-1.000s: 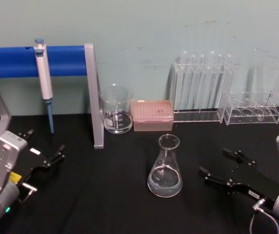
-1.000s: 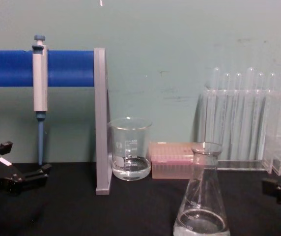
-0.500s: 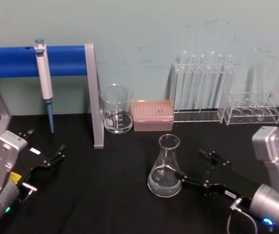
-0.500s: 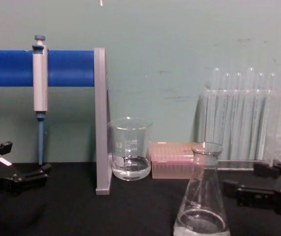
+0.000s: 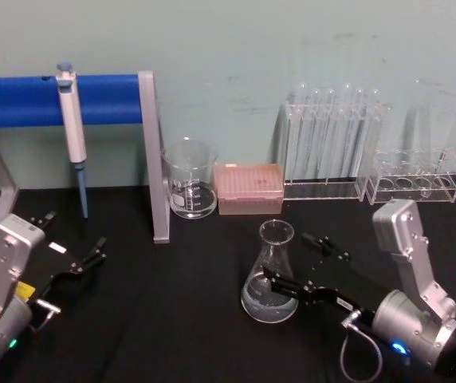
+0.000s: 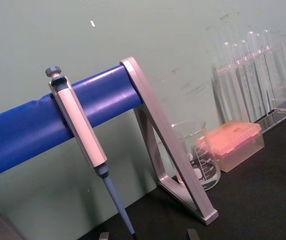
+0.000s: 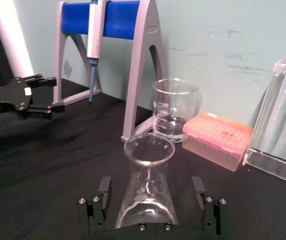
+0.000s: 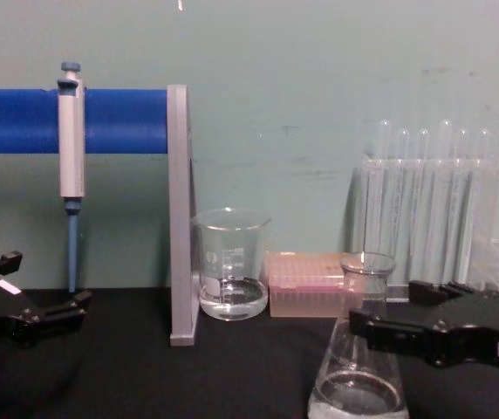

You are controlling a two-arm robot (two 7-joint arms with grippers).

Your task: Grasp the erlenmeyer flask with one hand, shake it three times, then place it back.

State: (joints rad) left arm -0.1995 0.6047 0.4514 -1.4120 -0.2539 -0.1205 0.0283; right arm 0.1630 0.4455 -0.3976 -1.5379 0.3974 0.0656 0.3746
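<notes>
The grasp step was judged to be in hand. The erlenmeyer flask point(image 5: 270, 281) was set upright on the black table point(image 5: 172, 319), in front of the pink tip box point(image 5: 248, 187). The right gripper point(image 7: 151, 184) was held unclenched, with one finger on each side of the flask body. Closure on the glass, then lifting, was judged necessary next. The left gripper point(image 5: 75, 233) was parked at the table's left, fingers spread.

Clear erlenmeyer flask point(image 5: 269, 279), faint white graduations, on black table point(image 5: 172, 319); pink tip box point(image 5: 248, 187) at 12 o'clock; blue bar point(image 5: 21, 100), grey frame point(image 5: 153, 159) and grey, blue-tipped pipette point(image 5: 72, 120) at 10 o'clock; pale green wall point(image 5: 236, 48); black, white-labelled right gripper point(image 5: 288, 257) and left gripper point(image 5: 75, 230)
</notes>
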